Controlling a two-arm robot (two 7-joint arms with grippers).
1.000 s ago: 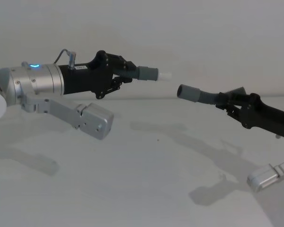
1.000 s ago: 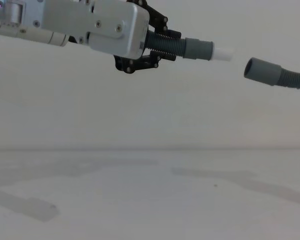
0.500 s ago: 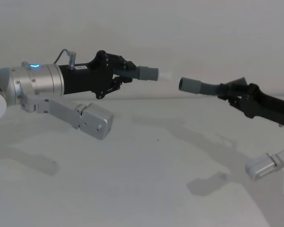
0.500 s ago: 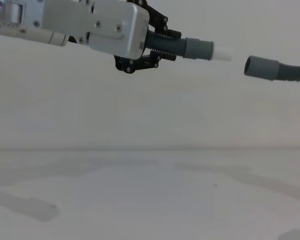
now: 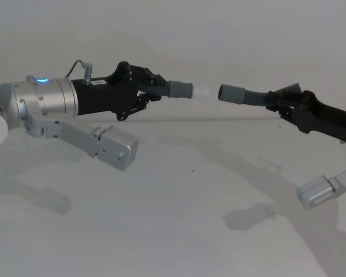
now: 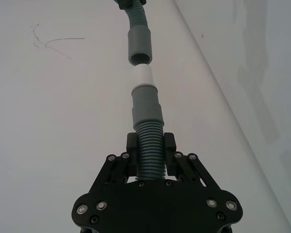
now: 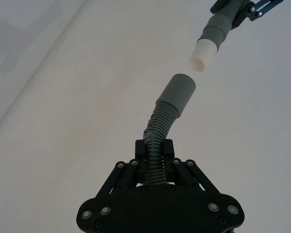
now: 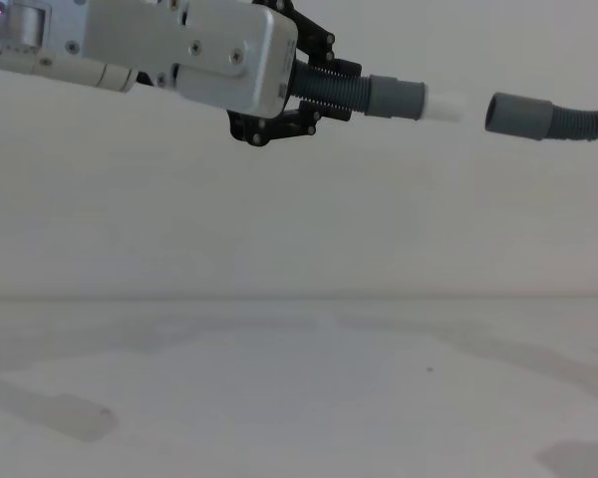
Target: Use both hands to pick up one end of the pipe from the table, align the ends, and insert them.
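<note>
My left gripper [image 5: 148, 92] is shut on the ribbed part of the short pipe piece [image 5: 176, 89], held in the air with its white-tipped end [image 5: 200, 92] pointing right. My right gripper [image 5: 281, 105] is shut on the longer pipe piece [image 5: 255, 98], whose open socket end [image 5: 230, 93] faces the white tip across a small gap. In the chest view the tip [image 8: 446, 104] and socket [image 8: 518, 115] sit nearly level. From the left wrist, the tip [image 6: 144, 75] lines up with the socket [image 6: 139, 46]. From the right wrist, the socket [image 7: 180, 90] sits just short of the tip [image 7: 202, 54].
The white table [image 5: 190, 219] lies below both arms, carrying only their shadows and a small dark speck [image 5: 192, 170]. A plain pale wall stands behind. The left arm's silver link [image 5: 112, 147] hangs low over the table's left side.
The right gripper has lifted the longer piece and levelled it, bringing the socket up in line with the white tip. The left arm has stayed still.
</note>
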